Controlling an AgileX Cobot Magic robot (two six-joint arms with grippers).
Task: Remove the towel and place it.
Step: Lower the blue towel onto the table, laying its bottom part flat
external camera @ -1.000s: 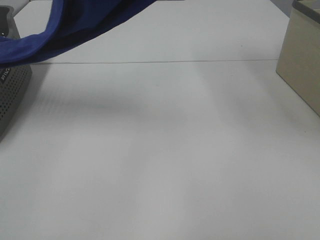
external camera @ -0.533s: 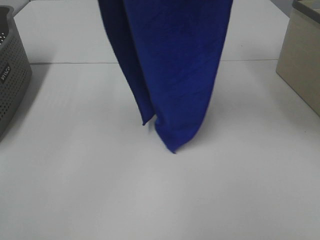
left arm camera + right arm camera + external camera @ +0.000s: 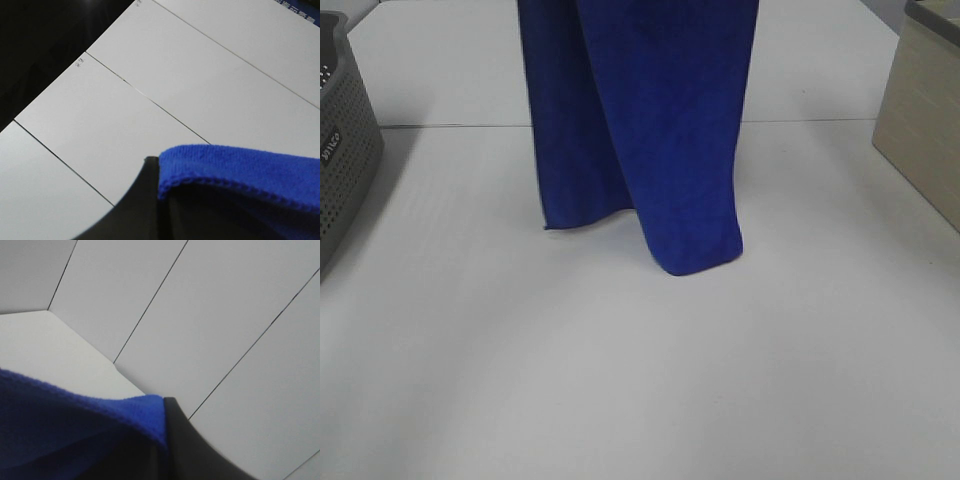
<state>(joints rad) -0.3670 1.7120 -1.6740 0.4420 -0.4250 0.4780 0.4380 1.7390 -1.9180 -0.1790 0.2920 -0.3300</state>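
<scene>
**Item: towel (image 3: 650, 120), royal blue, plush.**

Position: hangs full length from above the top of the exterior view, over the middle of the white tabletop (image 3: 620, 380). It falls in two folds. The shorter one ends in a flat hem on the left, and the longer one ends in a rounded bulge on the right. Whether that bulge touches the tabletop or hangs just above it cannot be told. The towel is well apart from the grey perforated basket (image 3: 345, 170) at the left edge and from the beige box (image 3: 920, 130) at the right edge.

Hold: left fingers (image 3: 135, 210) are closed on the stitched top edge, with cloth bunched against the one dark finger in view. The right fingers (image 3: 195, 450) are closed likewise on the top edge, with blue pile pressed against the inner face of that finger. Neither wrist view shows both fingers of its pair. The towel hangs below both pairs and spans between them.

Step in hand, as judged: removal looks complete, since the towel is clear of everything around it — placing is under way.

Next move calls for lowering both arms together so the lower end settles first, then carrying the top edge along so the cloth lies out flat — the fingers should part only once the weight rests on the tabletop.

Risk: uneven lowering would bunch the folds.
</scene>
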